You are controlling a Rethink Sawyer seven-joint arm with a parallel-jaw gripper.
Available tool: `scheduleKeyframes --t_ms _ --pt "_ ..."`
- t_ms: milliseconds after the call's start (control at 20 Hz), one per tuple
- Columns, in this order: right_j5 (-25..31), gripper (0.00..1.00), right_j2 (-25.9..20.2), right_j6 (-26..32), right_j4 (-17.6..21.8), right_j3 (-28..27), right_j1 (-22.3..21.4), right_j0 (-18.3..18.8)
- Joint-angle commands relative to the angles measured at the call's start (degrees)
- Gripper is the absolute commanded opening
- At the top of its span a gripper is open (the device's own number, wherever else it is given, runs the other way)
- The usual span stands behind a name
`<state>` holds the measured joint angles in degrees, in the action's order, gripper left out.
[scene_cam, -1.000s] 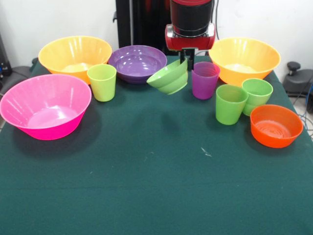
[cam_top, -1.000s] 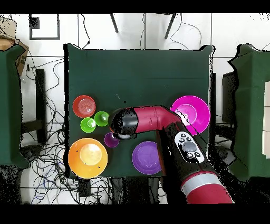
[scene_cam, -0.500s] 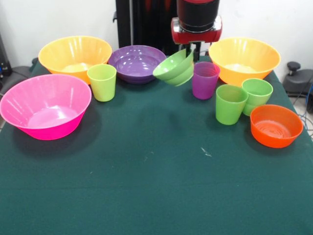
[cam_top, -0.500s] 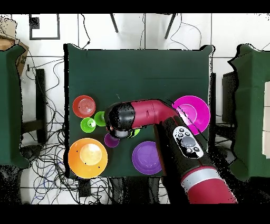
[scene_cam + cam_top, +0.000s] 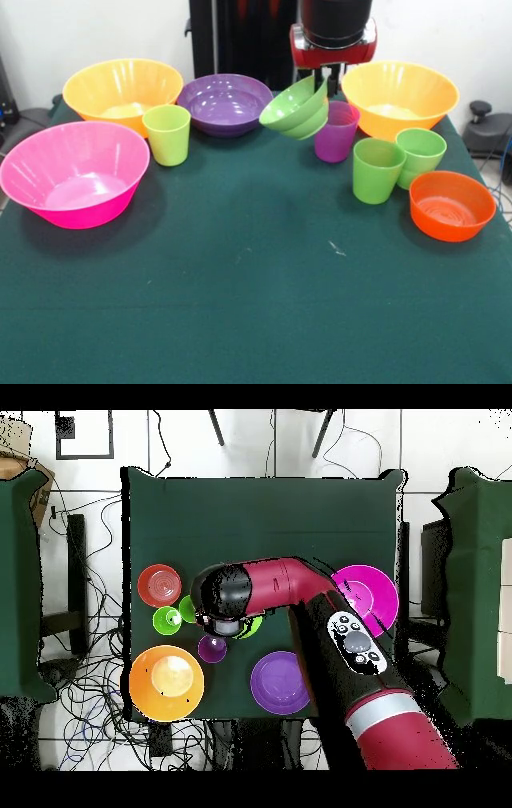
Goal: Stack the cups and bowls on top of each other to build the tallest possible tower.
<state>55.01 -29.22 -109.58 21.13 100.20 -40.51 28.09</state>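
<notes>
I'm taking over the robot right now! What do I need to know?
Gripper: shut on the small green bowl, held tilted in the air near the purple cup.
On the table: pink bowl, two orange-yellow bowls, purple bowl, small orange bowl, yellow-green cup, two green cups.
Done: nothing stacked.
Left: the whole tower.

big glossy plastic bowls: pink [image 5: 74,173], two orange-yellow [image 5: 122,90] [image 5: 399,97]
medium bowl [image 5: 225,102]: purple
small bowls: green [image 5: 295,108], orange [image 5: 451,205]
tapered cups: yellow-green [image 5: 167,134], two green [image 5: 377,170] [image 5: 422,154], translucent purple [image 5: 336,131]
table cloth [image 5: 256,288]: dark green
arm [image 5: 300,589]: red, black
</notes>
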Motion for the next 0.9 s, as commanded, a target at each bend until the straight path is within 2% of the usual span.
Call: scheduleKeyframes --t_ms 50,150,400,900 --pt "1.75 0.00 -4.17 17.95 6.90 -3.42 5.51 1.09" --pt "-0.79 0.00 -4.40 16.92 8.14 -2.24 5.33 1.44" --pt "-1.82 0.00 -5.53 16.93 9.93 -3.21 6.06 1.93" --pt "-3.32 0.00 -8.26 17.17 13.94 -0.53 4.55 4.46"
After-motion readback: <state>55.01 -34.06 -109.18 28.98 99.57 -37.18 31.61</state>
